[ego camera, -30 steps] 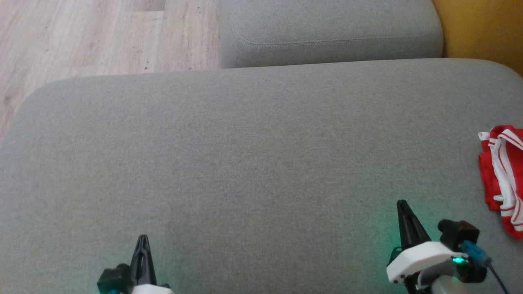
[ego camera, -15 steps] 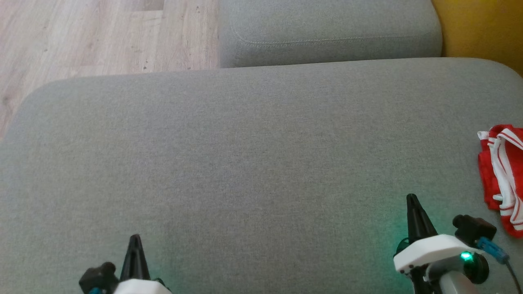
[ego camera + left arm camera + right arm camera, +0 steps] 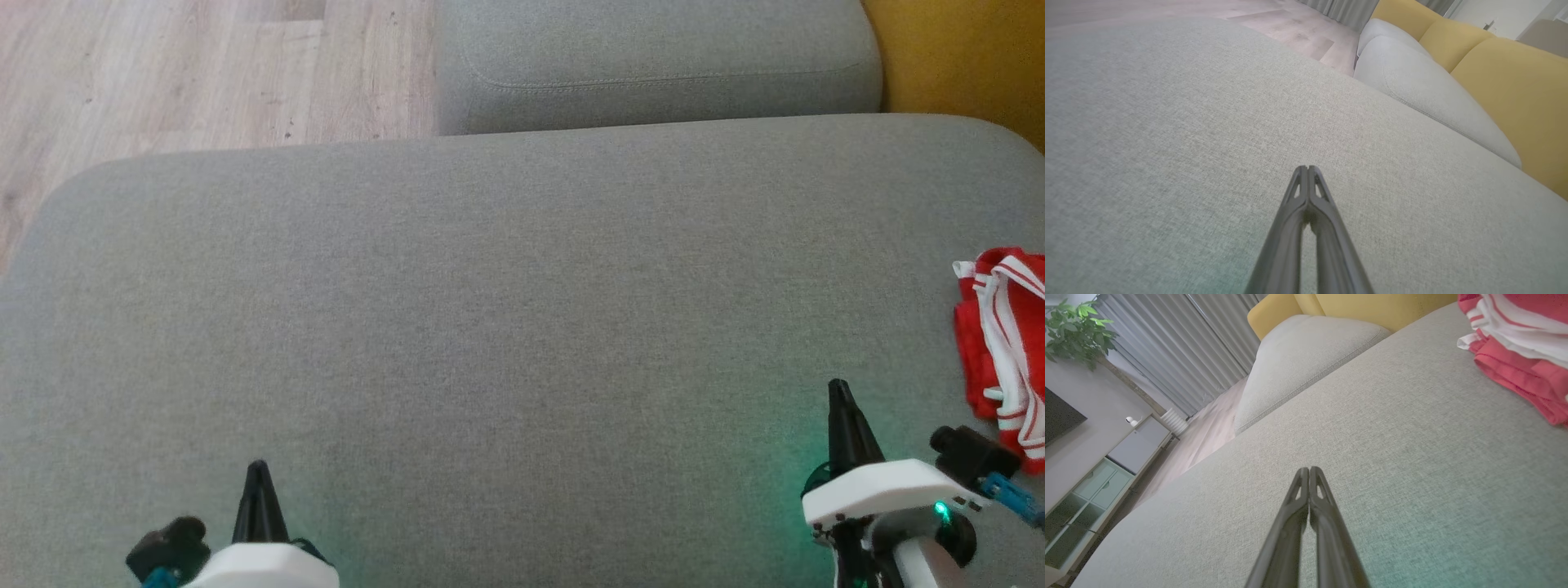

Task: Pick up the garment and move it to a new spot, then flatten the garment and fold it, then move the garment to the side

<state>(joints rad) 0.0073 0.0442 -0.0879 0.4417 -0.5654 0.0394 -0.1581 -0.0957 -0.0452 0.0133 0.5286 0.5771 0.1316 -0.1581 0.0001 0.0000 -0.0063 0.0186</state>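
The left gripper (image 3: 259, 468) hovers low over a wide grey sofa seat (image 3: 522, 286), its two dark fingers pressed together on nothing. The right gripper (image 3: 838, 389) is likewise pinched closed and empty. The red garment (image 3: 1000, 343) with white stripes lies in a compact, layered bundle at the seat's far right edge, near the right gripper but not touching it. Beyond are a smaller grey cushion (image 3: 653, 65), a yellow backrest (image 3: 955, 57) and a pale wood floor (image 3: 204, 73). The bundle looks folded, so it may already be set aside. If a pick-up remains, the right gripper must open and reach rightward.
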